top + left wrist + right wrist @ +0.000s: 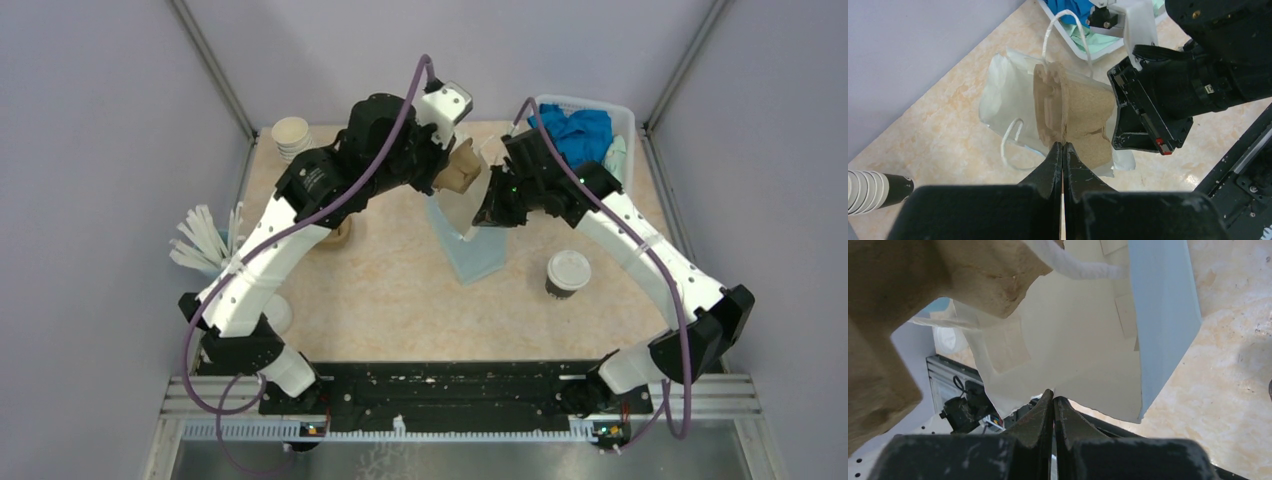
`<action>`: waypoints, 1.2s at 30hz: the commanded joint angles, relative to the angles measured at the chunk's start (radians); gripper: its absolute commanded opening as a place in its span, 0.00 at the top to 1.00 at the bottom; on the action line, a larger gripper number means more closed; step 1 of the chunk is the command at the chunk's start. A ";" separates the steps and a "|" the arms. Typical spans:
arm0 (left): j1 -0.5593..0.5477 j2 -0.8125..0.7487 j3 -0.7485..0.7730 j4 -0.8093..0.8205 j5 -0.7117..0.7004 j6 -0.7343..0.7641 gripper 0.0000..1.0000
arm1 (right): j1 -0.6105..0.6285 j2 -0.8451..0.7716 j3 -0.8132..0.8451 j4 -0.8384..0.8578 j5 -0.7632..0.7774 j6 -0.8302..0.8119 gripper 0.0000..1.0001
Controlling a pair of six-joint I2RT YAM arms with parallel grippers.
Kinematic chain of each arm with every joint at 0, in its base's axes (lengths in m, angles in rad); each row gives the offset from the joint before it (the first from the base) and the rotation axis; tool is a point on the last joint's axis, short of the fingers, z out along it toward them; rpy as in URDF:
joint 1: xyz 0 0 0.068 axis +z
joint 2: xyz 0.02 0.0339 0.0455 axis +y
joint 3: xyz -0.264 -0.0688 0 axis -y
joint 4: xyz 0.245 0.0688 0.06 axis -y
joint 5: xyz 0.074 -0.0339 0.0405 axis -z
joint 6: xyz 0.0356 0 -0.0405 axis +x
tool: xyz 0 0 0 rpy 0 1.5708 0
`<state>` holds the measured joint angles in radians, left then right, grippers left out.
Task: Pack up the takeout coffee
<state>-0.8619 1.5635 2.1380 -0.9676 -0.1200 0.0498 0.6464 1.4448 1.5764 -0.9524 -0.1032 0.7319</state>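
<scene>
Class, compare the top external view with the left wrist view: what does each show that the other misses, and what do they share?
Only the top external view shows the lidded takeout coffee, standing apart from the white bag, and the bundle of white sticks. Only the left wrist view shows up close the left gripper shut on the brown cup carrier's edge. Both show the carrier, the bag, the right gripper at the bag, and the bin of blue cloth.

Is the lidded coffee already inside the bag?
No, the lidded coffee stands on the table apart from the bag, where the left gripper holds a brown pulp carrier at its mouth.
</scene>
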 commanded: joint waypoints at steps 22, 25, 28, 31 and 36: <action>-0.104 0.205 0.031 0.030 -0.304 0.179 1.00 | -0.159 0.033 0.037 -0.033 -0.226 -0.223 1.00; -0.104 0.216 0.030 0.036 -0.303 0.190 1.00 | -0.163 0.032 0.038 -0.031 -0.234 -0.226 1.00; -0.103 0.227 0.032 0.047 -0.287 0.203 1.00 | -0.168 0.030 0.032 -0.028 -0.237 -0.228 1.00; -0.104 0.250 0.055 0.015 -0.232 0.184 0.83 | -0.172 0.021 0.011 -0.013 -0.241 -0.224 1.00; -0.107 0.202 0.154 -0.096 -0.201 -0.006 0.22 | -0.173 0.004 -0.011 -0.004 -0.267 -0.202 0.92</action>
<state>-0.9642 1.8160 2.1857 -1.0084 -0.3607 0.1860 0.4854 1.4681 1.5772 -0.9737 -0.3393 0.5201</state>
